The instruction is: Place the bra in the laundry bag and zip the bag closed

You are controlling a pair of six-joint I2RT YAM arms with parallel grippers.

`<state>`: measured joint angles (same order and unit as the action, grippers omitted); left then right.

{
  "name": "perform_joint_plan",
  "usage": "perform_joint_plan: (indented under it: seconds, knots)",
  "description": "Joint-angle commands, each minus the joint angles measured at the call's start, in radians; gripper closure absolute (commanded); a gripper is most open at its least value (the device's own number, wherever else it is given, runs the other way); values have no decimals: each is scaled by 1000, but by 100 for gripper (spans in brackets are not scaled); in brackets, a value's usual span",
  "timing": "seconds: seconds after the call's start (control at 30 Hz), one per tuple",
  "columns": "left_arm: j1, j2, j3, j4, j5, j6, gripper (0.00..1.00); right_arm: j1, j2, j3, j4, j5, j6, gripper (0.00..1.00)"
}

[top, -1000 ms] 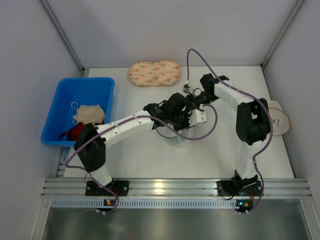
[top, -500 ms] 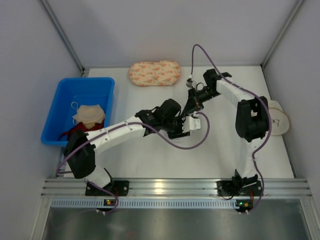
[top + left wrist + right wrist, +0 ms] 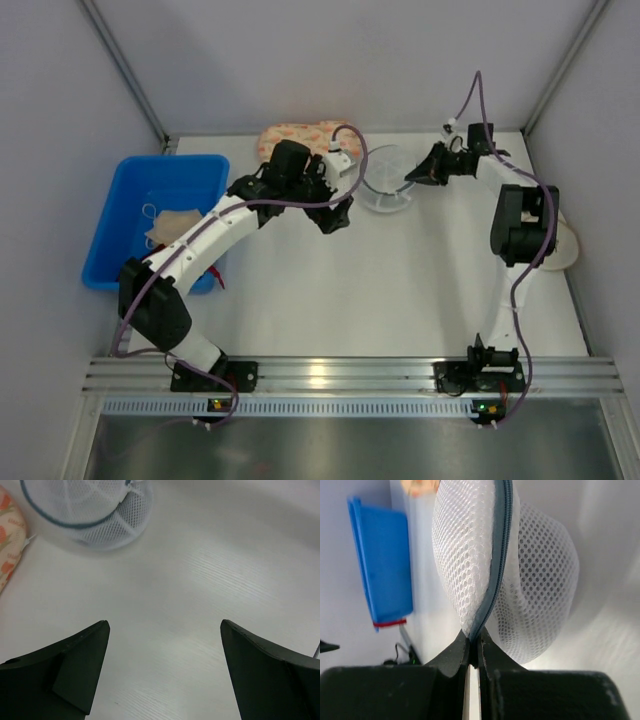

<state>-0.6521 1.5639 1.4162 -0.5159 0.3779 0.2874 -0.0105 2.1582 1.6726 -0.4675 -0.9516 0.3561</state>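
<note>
Top view: left gripper [image 3: 335, 218] had released and swung back-left, jaws wide, empty; right gripper [image 3: 412, 177], pinching the rim, had carried the round white mesh laundry bag [image 3: 386, 186] rearward. Left wrist: bag lay ahead-left of the open fingers [image 3: 75, 670]. Right wrist: jaws clamped the bag's grey zipper seam [image 3: 496, 565]. The black bra showed in no view, so loading likely undone. No readable writing.

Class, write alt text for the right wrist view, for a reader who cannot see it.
The right gripper, jaws shut, pinches the grey zip seam of a white mesh laundry bag, which fills the middle of the view. A blue plastic bin shows at the left.
</note>
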Motion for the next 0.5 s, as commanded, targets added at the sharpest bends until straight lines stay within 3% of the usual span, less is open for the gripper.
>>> perform_joint_plan:
  seconds: [0.0, 0.23, 0.3, 0.47]
  knots:
    - [80, 4, 53, 30, 70, -128, 2, -45, 63, 64, 327, 108, 193, 100]
    - [199, 28, 47, 30, 102, -185, 2, -55, 199, 179, 572, 166, 360, 100]
    - [232, 36, 46, 25, 89, -209, 2, -51, 238, 232, 573, 159, 354, 78]
    - [313, 64, 85, -48, 82, -264, 2, -49, 200, 260, 561, 123, 360, 36]
